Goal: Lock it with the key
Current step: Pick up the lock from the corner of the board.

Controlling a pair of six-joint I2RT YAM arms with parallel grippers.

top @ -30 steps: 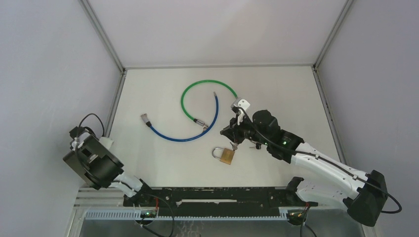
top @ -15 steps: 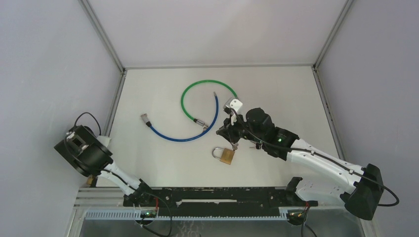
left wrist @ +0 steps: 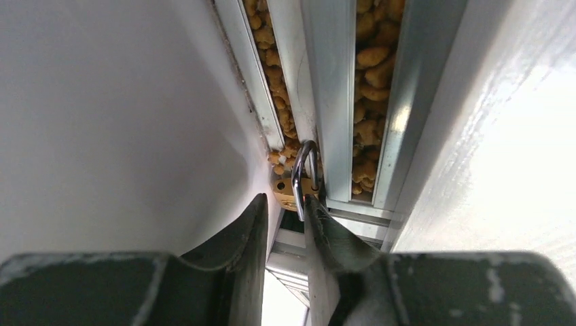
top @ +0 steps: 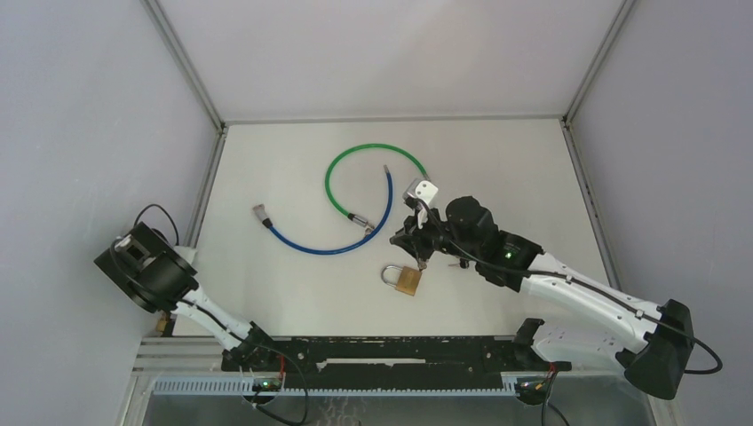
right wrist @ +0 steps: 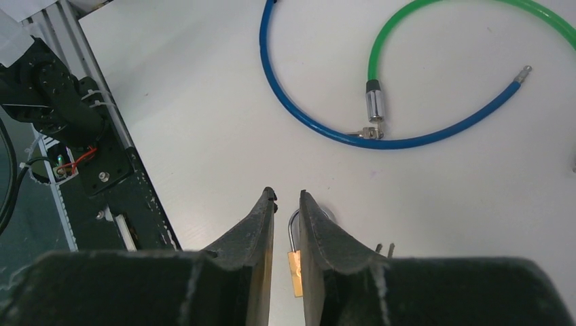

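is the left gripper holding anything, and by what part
Nothing clamped yet: its fingers straddle the shackle of a brass padlock, a gap on one side.

padlock (top: pixel 406 278): on tabletop (top: pixel 266 293), front of centre.
looped cable (top: pixel 328 182): behind padlock, rearmost.
curved cable (top: pixel 320 251): left-behind padlock, one end inside the loop.

**Table** (top: pixel 497 160): white matt top, rectangular, evenly lit by soft diffuse light, no hard shadows.

**Back wall** (top: pixel 391 53): plain pale grey panel meeting the table's far edge.

**Left wall** (top: pixel 80 133), **right wall** (top: pixel 684 133): same pale grey panels, standing along the table's side edges.

**Frame posts** (top: pixel 182 62): aluminium profiles, one rising from each far corner, with matching strips along the far and side edges.

**Black rail** (top: pixel 391 346): runs along the near edge.

**Slotted grey duct** (top: pixel 337 388): just in front of the rail, parallel to it.
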